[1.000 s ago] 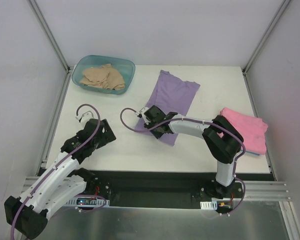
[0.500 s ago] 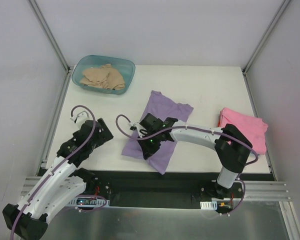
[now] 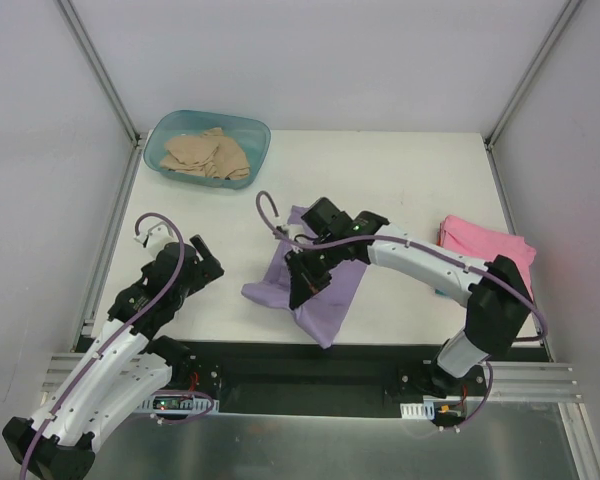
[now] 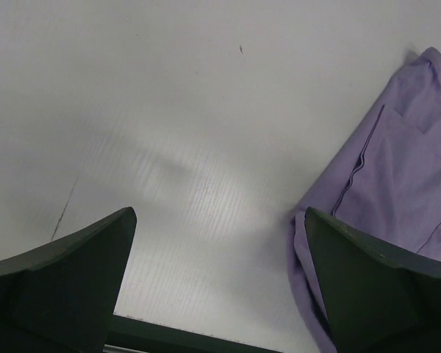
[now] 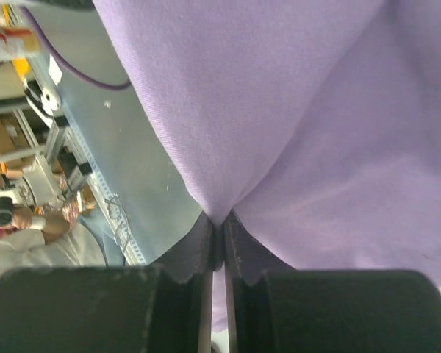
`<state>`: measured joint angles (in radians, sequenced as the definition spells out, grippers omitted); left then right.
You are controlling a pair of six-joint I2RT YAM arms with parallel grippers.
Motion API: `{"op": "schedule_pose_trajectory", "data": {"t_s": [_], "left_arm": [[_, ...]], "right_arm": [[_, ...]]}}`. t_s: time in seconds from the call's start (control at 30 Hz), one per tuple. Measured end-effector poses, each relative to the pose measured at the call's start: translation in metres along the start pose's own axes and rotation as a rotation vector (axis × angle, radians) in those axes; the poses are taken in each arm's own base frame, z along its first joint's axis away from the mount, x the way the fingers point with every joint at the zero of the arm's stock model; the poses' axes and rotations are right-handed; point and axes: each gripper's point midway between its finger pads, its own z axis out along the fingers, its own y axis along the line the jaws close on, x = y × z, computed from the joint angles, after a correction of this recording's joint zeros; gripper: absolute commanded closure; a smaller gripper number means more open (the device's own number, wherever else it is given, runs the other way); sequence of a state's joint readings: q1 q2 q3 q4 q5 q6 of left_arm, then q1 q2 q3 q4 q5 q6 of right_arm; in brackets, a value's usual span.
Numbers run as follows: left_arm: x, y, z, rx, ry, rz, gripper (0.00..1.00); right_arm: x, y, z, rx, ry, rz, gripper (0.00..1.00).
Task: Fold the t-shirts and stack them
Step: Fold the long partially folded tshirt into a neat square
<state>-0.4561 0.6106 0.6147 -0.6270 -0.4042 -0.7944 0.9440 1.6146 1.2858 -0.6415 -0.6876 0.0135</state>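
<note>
Worktop: a white worktop (image 3: 400, 170), matte, with a faint scratch and a small dark speck in the left wrist view; a black strip and metal rails run along its near edge.
Room: pale white walls on three sides, with grey metal posts rising at the two far corners.
Lavender t-shirt (image 3: 320, 285): near the middle of the worktop, close to the near edge, bunched and partly lifted.
Right claw (image 5: 217, 228): closed tight on a pinched fold of the lavender t-shirt, cloth draping away from the tips.
Left claw (image 4: 220, 272): fingers wide apart, holding nothing, above bare worktop just left of the lavender cloth.
Pink t-shirt (image 3: 490, 255): folded, at the right edge of the worktop.
Tan t-shirt (image 3: 208, 155): crumpled inside the teal tub (image 3: 252, 135) at the far left corner.
</note>
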Motion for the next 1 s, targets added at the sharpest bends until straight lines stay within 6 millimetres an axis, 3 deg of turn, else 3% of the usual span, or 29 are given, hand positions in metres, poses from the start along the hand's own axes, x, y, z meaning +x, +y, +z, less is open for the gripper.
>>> {"op": "schedule_pose_trajectory", "data": {"t_s": [0.27, 0.47, 0.7, 1.0], "left_arm": [[-0.002, -0.002, 0.0, -0.005, 0.004, 0.001, 0.01], [0.004, -0.001, 0.007, -0.038, 0.034, 0.005, 0.01], [0.009, -0.002, 0.016, -0.063, 0.06, 0.013, 0.01], [0.013, -0.009, 0.03, -0.071, 0.083, 0.048, 0.01]], "right_arm": [[-0.036, -0.042, -0.054, 0.062, -0.118, 0.037, 0.89], [-0.073, -0.088, -0.086, 0.119, -0.179, 0.007, 0.91], [-0.094, -0.138, -0.101, 0.154, -0.165, 0.02, 0.91], [-0.103, -0.165, -0.106, 0.169, -0.128, -0.018, 0.89]]}}
